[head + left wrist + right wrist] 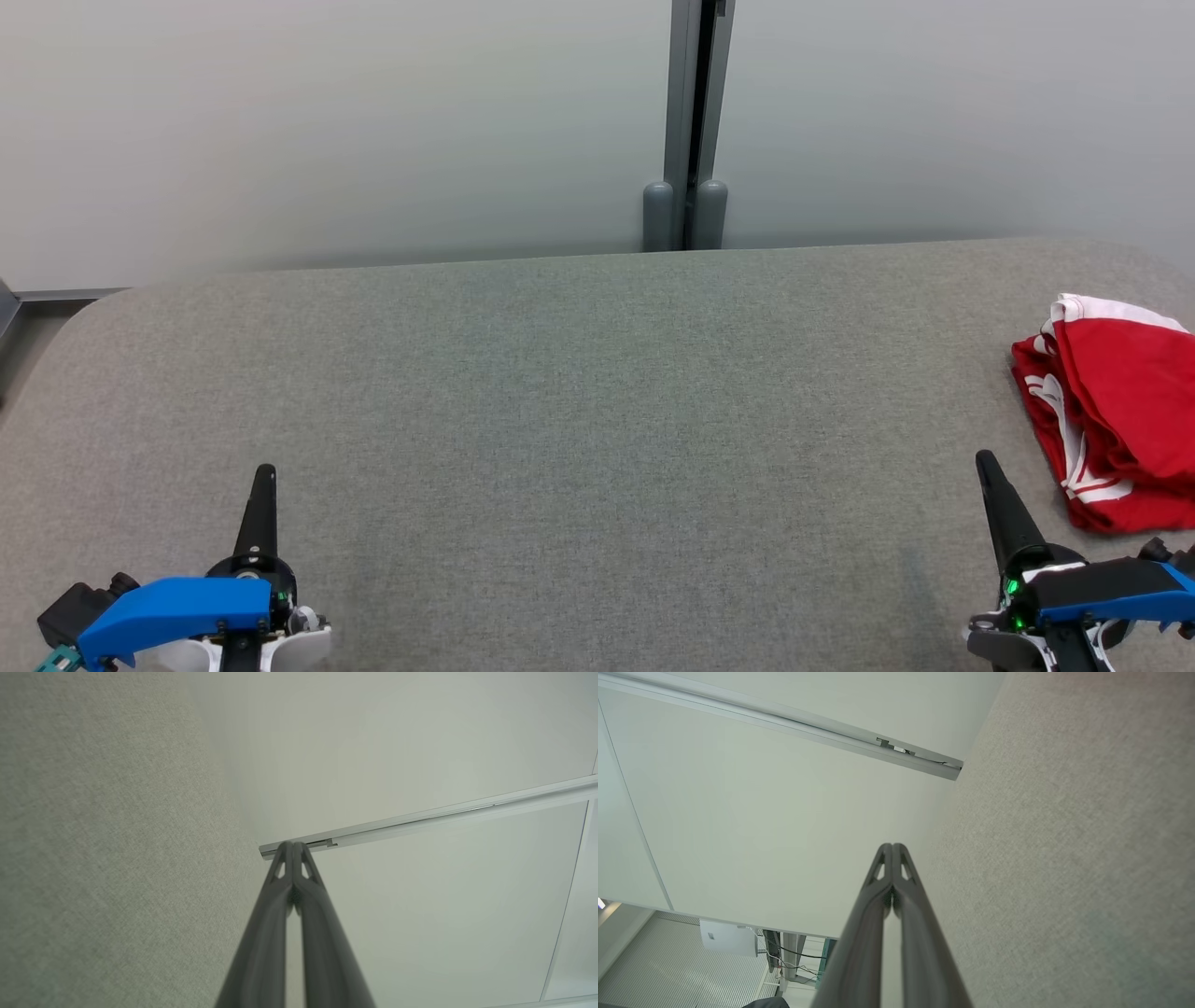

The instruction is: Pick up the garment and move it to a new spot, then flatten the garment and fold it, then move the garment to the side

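Head view, item one: garment (1120,411), red cloth with white stripes and a white hem, lying in a loosely folded, rumpled heap at the far right of the grey cloth surface (579,401), its right part cut off by the view's edge. Item two: my right gripper (983,461), low at the right, just beside the heap's near left corner and apart from it, long dark fingers pressed together into one point, holding nothing; green lights (1013,590) glow at its base under a blue housing (1116,583). Item three: my left gripper (265,474), low at the left, well apart from the garment with the width of the surface between, fingers likewise together and empty, a matching blue housing (177,607) over its wrist. Item four: backdrop, a pale wall (327,131) behind the surface's far edge, split by a grey post (689,112) that stands right of centre. Left wrist view: left gripper (293,846) with both fingers meeting at the tips, the grey cloth surface (103,858) along the left side, the wall and a metal rail (444,814) beyond. Right wrist view: right gripper (892,847) closed tip to tip, the grey cloth surface (1064,858) along the right side, a metal rail (784,718) across the wall above, cables and a pale box (728,938) at the lower left.
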